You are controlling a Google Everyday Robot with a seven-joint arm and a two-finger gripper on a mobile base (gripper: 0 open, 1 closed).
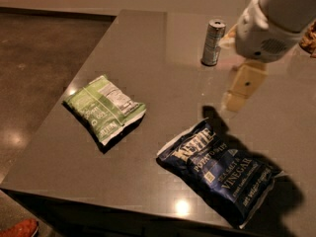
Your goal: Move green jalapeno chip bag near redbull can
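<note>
The green jalapeno chip bag (104,107) lies flat on the left part of the dark table (148,48), label panel up. The redbull can (213,42) stands upright at the far middle of the table. My gripper (235,99) hangs from the white arm (269,23) at the right, above the table, just right of and nearer than the can. It is well right of the green bag and holds nothing that I can see.
A larger dark-blue Kettle chip bag (219,172) lies at the near right, just below the gripper. The table's left and near edges drop to a concrete floor (39,58). A red object (19,228) shows at the bottom left corner.
</note>
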